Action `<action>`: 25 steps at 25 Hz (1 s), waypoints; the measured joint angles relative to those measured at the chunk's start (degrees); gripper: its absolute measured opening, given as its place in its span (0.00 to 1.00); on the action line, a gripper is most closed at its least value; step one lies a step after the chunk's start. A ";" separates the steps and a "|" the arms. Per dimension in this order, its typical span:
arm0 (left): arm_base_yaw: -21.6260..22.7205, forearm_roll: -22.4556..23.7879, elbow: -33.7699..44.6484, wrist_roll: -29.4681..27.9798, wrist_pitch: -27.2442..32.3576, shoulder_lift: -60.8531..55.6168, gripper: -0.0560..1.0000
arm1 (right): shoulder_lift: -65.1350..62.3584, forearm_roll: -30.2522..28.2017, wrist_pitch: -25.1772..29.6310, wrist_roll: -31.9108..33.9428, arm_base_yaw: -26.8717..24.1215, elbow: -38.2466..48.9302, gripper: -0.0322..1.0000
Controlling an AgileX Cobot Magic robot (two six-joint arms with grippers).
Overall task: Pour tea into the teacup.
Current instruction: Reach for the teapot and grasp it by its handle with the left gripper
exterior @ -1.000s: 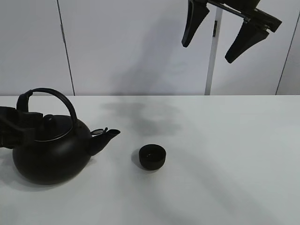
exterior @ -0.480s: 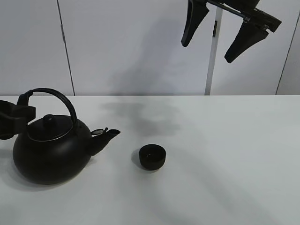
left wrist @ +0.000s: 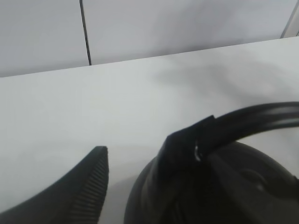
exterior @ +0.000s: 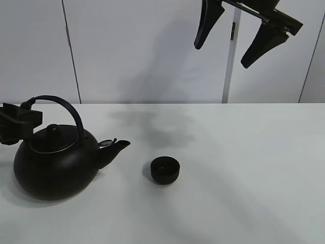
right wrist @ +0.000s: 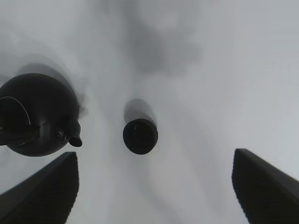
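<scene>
The big black kettle point(exterior: 56, 170) stands on the white table point(exterior: 244, 168) at the left, its spout pointing right. The small matte-black teacup point(exterior: 165, 170) stands upright to the right of the spout, apart from it. My left gripper point(exterior: 18, 124) is at the left end of the kettle's arched handle point(exterior: 61, 103). In the left wrist view one ribbed finger point(left wrist: 91, 182) stands apart from the handle point(left wrist: 252, 119), so the gripper looks open. My right gripper point(exterior: 232, 31) hangs open and empty high above the table. Its wrist view shows the teacup point(right wrist: 140, 136) and kettle point(right wrist: 39, 114) far below.
A white panelled wall point(exterior: 142, 51) with a metal post point(exterior: 229, 61) stands behind the table. Bare white tabletop extends to the right of the teacup and in front of it.
My left gripper has shifted slightly at the left end of the handle. Kettle and teacup have not moved. The right gripper barely shifted.
</scene>
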 joint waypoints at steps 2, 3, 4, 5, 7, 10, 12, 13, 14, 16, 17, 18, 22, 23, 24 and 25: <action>0.00 0.07 -0.12 0.00 0.76 0.00 0.42 | 0.00 0.20 0.00 0.00 0.00 0.00 0.62; 0.00 0.17 -0.18 0.00 1.18 0.00 0.42 | 0.00 0.33 0.00 0.00 0.00 0.00 0.62; 0.00 0.47 -0.18 0.00 1.44 0.13 0.42 | 0.00 0.53 0.00 0.00 0.00 0.00 0.62; 0.00 0.90 -0.18 -0.14 1.54 0.39 0.42 | 0.00 0.69 0.00 0.00 0.00 0.00 0.62; 0.00 1.47 -0.18 -0.25 1.33 1.43 0.42 | 0.00 0.88 0.00 0.00 0.00 0.00 0.62; 0.00 1.53 -0.18 -0.42 -0.76 2.35 0.40 | 0.00 0.87 0.00 0.00 0.00 0.00 0.62; 0.00 1.49 -0.18 -0.41 -1.14 2.59 0.38 | 0.00 0.88 0.00 0.00 0.00 0.00 0.62; 0.00 1.49 -0.18 -0.41 -1.14 2.65 0.36 | 0.00 0.99 0.00 0.00 0.00 0.00 0.62; 0.00 1.49 -0.18 -0.41 -1.21 2.65 0.34 | 0.00 1.04 0.00 0.00 0.00 0.00 0.62; 0.00 1.47 -0.18 -0.41 -1.54 2.65 0.27 | 0.00 1.04 0.00 0.00 0.00 0.00 0.62; 0.00 1.47 -0.18 -0.41 -1.54 2.65 0.23 | 0.00 1.04 0.00 0.00 0.00 0.00 0.62; 0.00 1.47 -0.18 -0.19 -1.54 2.65 0.20 | 0.00 1.04 0.00 0.00 0.00 0.00 0.62; 0.00 1.47 -0.23 0.29 -1.58 2.65 0.19 | 0.00 1.04 0.00 0.00 0.00 0.00 0.62; 0.00 1.47 -0.23 0.35 -1.65 2.65 0.19 | 0.00 1.04 0.00 0.00 0.00 0.00 0.62; 0.00 1.47 -0.23 0.42 -1.73 2.65 0.19 | 0.00 1.04 0.00 0.00 0.00 0.00 0.62; 0.00 1.52 -0.23 0.45 -1.87 2.66 0.19 | 0.00 1.04 0.00 0.00 0.00 0.00 0.62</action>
